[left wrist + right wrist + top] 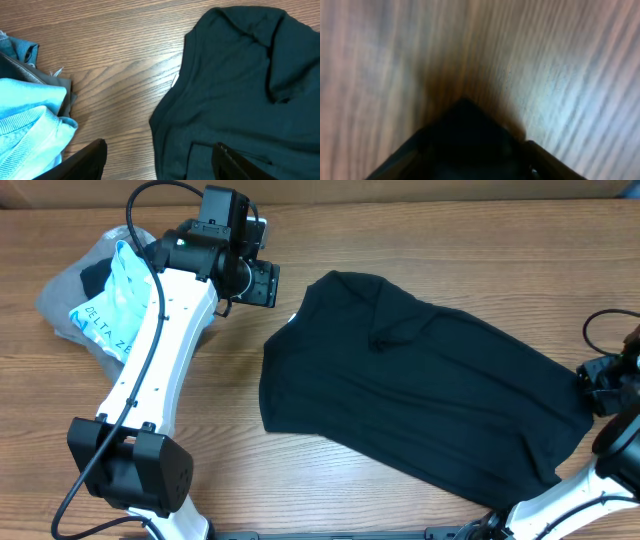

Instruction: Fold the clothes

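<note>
A black shirt (420,390) lies spread flat across the middle of the wooden table; it also shows in the left wrist view (240,85). My left gripper (262,282) is open and empty. It hovers just off the shirt's upper left edge, and in the left wrist view (160,167) its fingers straddle that edge. My right gripper (598,388) is at the shirt's far right corner. In the right wrist view (470,155) it is closing on a fold of the black shirt (465,125), low over the table.
A pile of other clothes (100,305) sits at the far left: a light blue printed garment (25,130) with grey cloth around it. The left arm's base (130,465) stands at the front left. Cables run near the right edge.
</note>
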